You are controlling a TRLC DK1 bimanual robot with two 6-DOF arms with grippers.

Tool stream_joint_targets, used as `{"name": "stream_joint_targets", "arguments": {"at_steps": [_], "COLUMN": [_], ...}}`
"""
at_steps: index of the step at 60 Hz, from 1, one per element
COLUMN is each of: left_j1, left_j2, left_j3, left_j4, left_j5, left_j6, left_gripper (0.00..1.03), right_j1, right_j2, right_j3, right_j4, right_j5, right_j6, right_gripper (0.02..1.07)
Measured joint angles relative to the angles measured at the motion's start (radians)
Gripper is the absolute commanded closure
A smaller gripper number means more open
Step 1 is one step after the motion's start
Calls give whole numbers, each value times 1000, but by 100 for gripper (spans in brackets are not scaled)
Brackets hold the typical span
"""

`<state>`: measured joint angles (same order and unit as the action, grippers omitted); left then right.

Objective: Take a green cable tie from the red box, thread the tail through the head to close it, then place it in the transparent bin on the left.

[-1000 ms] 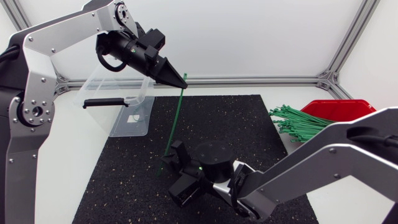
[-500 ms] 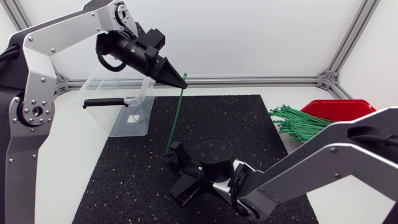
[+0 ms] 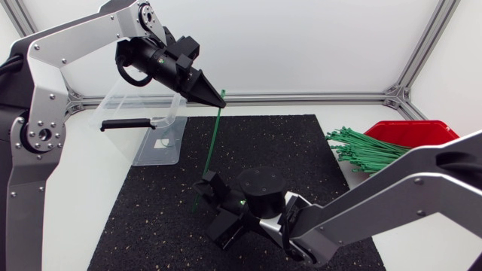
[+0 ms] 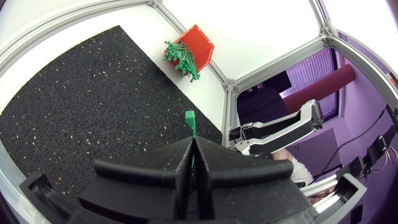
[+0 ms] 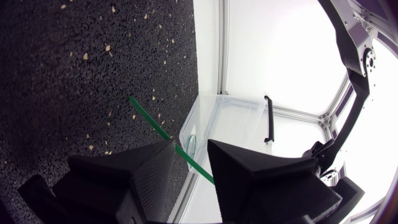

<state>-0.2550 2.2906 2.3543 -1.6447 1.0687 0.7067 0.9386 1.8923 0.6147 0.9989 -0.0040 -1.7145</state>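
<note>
Threading step. Judged best practice: the right fingers [image 5: 146,165] should close squarely on the strap low down, then curl it toward the held end without twisting. The left fingers [image 4: 163,163] were clenched on the upper end of the slim green plastic cable tie [image 3: 213,143], only its tip protruding. The tie hung upright over the black speckled mat [image 3: 301,150] on the surface. The right fingers stood apart, released, the strap passing through their gap. The transparent plastic bin [image 3: 151,128] lay far left.
</note>
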Motion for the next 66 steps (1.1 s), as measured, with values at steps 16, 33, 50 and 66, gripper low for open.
{"name": "stream_joint_targets", "arguments": {"at_steps": [16,33,50,66], "left_j1": [0,0,0,0], "left_j2": [0,0,0,0], "left_j3": [0,0,0,0], "left_j4": [0,0,3,3], "left_j5": [0,0,0,0], "left_j6": [0,0,0,0], "left_gripper": [100,100,100,100], "right_j1": [-6,-5,8,21], "right_j2": [15,57,74,90], "right_j3": [-2,-1,21,50], "right_j4": [-3,-3,0,0], "right_j5": [16,32,39,45], "right_j6": [-46,-72,-83,-90], "right_gripper": [63,64,70,74]}}
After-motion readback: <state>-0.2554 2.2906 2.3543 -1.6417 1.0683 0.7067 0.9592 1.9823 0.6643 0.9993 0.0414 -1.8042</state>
